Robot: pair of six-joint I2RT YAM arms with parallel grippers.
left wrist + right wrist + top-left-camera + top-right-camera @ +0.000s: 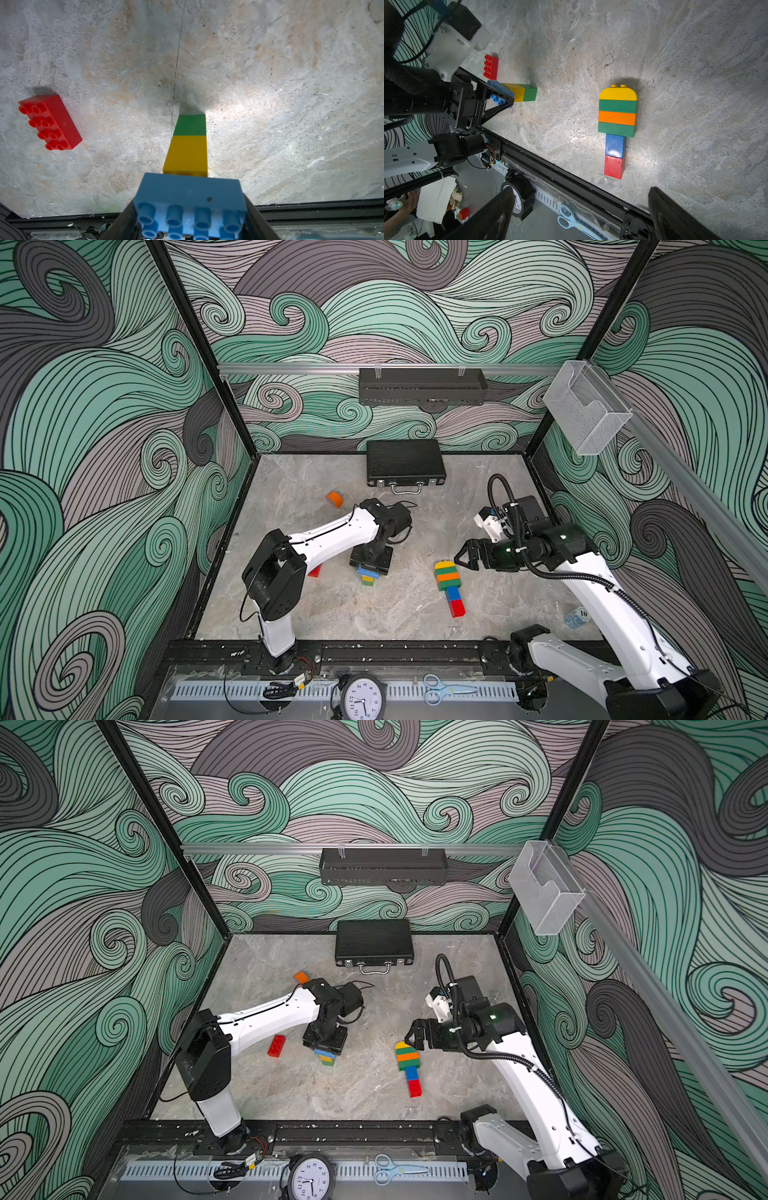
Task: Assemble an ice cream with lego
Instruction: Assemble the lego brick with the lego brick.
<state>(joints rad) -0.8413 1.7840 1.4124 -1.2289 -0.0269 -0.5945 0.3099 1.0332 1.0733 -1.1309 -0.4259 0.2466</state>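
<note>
Left fingers clamp the blue brick topping a yellow-green stack left of bench centre. Right fingers gape beside 1 seemingly finished lolly right of centre. Red brick and orange half-round lie unused.

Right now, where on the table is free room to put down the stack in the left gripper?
Widest bare patch: the table between the held stack, the finished ice cream and the front rail. Also bare: between the briefcase and the right gripper. Crowded: around the left gripper, beside the red brick.
</note>
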